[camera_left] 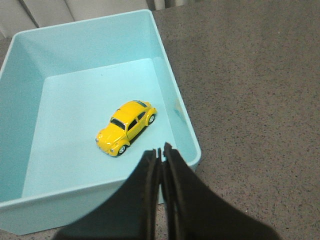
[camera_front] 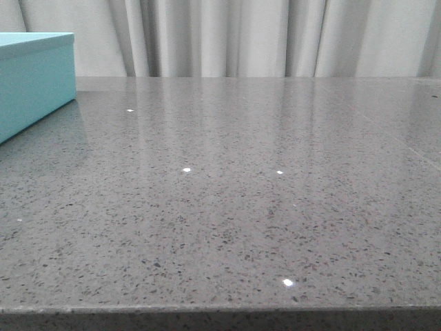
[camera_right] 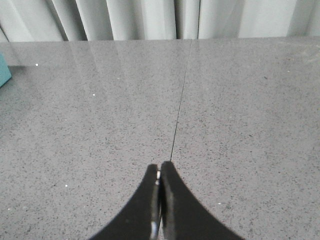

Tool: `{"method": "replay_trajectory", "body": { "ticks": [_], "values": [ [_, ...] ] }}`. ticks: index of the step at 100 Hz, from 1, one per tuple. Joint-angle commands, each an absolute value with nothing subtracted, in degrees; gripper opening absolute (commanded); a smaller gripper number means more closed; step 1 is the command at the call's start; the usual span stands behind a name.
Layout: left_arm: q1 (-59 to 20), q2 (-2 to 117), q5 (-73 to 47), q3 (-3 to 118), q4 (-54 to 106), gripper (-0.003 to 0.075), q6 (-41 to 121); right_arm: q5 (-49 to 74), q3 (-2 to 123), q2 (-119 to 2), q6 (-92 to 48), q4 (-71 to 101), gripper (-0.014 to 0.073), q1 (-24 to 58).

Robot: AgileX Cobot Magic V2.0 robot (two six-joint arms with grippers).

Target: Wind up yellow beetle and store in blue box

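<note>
Two claws show, each only in its own wrist view, and both have their dark fingers pressed together with nothing between them. The left claw [camera_left: 161, 152] hangs above the near wall of the blue box [camera_left: 177, 107], which is open at the top. Inside, the yellow beetle [camera_left: 126, 127] sits on all four wheels on the box floor, a little toward the claw's side of centre, clear of every wall; taking the wrist picture as a clock face, its nose points to about 8 o'clock. The right claw [camera_right: 160, 172] hovers over bare grey speckled tabletop [camera_right: 240, 125], directly above a thin seam [camera_right: 179, 115] in the stone. From the front, the blue box [camera_front: 34, 79] stands at the tabletop's [camera_front: 227, 207] far left, at roughly 10 o'clock, before pale curtains [camera_front: 227, 34].
</note>
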State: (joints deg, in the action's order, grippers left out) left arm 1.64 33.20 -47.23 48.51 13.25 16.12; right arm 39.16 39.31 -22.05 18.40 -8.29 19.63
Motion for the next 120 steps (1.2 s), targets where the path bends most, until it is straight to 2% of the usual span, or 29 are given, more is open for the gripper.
{"method": "replay_trajectory", "body": {
  "ticks": [1, 30, 54, 66, 120],
  "values": [
    [1.79, 29.55, -38.05, 44.29, 15.63, -0.0019, 15.69, 33.08, 38.63, -21.15, 17.90, -9.72, -0.0068, 19.64],
    [1.79, 20.21, -30.31, 29.23, 17.95, -0.0019, 15.69, 22.60, 29.30, -18.81, 17.90, -11.78, -0.0068, 19.64],
    [1.79, 18.92, -19.57, 22.28, 18.15, -0.0019, 15.69, 5.04, 21.80, -18.81, 17.90, -19.27, -0.0068, 19.64],
    [1.79, 18.92, -17.58, 21.09, 18.56, -0.0019, 15.69, 0.00, 19.73, -18.81, 17.95, -19.27, -0.0068, 19.64],
    [1.79, 18.92, -18.10, 21.09, 18.56, -0.0019, 15.69, -0.34, 19.61, -18.81, 17.95, -19.27, -0.0068, 19.64]
  ]
}}
